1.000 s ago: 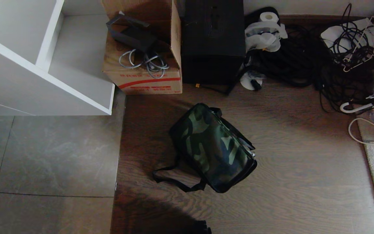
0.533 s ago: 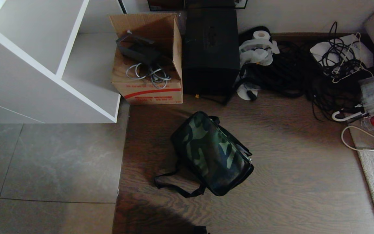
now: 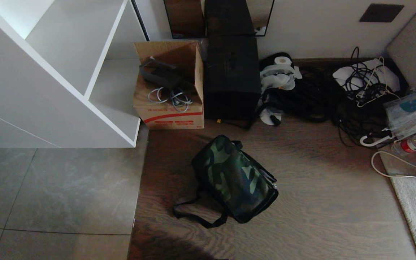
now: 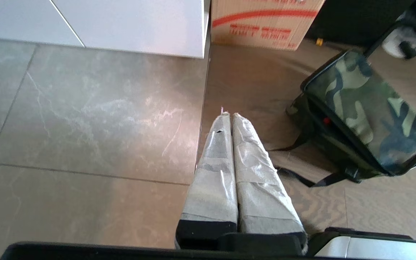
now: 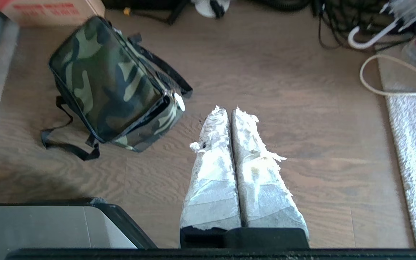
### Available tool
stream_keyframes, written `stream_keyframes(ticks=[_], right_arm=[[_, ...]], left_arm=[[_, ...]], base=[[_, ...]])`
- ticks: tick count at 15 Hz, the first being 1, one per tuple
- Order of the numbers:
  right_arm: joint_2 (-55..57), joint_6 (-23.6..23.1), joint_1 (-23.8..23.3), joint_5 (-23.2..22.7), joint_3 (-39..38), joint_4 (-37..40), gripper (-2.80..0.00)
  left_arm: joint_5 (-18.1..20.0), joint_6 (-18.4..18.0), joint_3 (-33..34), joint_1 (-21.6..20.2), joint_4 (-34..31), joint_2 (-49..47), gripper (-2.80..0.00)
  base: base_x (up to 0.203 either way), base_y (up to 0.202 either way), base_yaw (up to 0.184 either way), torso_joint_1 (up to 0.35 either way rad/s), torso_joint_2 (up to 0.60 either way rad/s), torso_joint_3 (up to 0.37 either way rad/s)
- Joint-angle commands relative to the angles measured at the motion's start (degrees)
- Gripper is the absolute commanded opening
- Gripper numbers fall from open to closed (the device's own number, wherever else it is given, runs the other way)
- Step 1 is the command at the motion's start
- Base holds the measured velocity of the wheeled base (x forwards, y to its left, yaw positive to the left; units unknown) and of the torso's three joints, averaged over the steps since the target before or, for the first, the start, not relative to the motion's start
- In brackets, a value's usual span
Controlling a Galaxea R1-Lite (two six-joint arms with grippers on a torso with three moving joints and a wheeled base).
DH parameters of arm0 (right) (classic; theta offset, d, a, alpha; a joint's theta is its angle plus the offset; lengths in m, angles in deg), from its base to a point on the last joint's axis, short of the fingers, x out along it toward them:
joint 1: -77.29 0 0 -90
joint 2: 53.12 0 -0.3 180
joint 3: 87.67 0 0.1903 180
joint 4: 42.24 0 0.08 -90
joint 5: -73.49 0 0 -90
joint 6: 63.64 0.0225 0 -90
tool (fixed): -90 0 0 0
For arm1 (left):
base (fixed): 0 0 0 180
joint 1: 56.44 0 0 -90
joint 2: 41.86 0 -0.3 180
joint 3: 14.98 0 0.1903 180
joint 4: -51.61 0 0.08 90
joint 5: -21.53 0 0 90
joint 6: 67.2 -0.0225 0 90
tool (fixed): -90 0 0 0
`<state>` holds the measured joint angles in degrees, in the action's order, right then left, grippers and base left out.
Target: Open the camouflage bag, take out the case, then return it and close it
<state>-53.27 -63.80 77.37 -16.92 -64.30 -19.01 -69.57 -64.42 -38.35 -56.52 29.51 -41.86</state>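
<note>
- Camouflage bag (image 3: 234, 178) lies closed on the wood floor (image 3: 320, 202), before the cardboard box (image 3: 170, 90)
- Left gripper (image 4: 228, 116) and right gripper (image 5: 225, 110): jaws together, empty, apart from bag
- Advice: part jaws, approach zipper pull squarely

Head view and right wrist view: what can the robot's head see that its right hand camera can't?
Only the head view shows most of the white shelf unit, the inside of the cardboard box with its cables, the tall black box and the toilet roll. Only the right wrist view shows the right gripper, shut and empty above the wooden floor. Both show the closed camouflage bag and its black strap.
</note>
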Motion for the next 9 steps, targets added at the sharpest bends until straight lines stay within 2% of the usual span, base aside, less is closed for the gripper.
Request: stream_keyframes(ticks=[1, 9], right_arm=[[0.2, 0.0, 0.0, 0.0, -0.1, 0.0, -2.80], [0.2, 0.0, 0.0, 0.0, -0.1, 0.0, -2.80]], left_arm=[[0.0, 0.0, 0.6, 0.0, 0.1, 0.0, -2.80], [0.0, 0.1, 0.6, 0.0, 0.1, 0.0, -2.80]], base=[[0.000, 0.000, 0.000, 0.002, 0.00, 0.210], [0.000, 0.000, 0.000, 0.003, 0.00, 0.202]])
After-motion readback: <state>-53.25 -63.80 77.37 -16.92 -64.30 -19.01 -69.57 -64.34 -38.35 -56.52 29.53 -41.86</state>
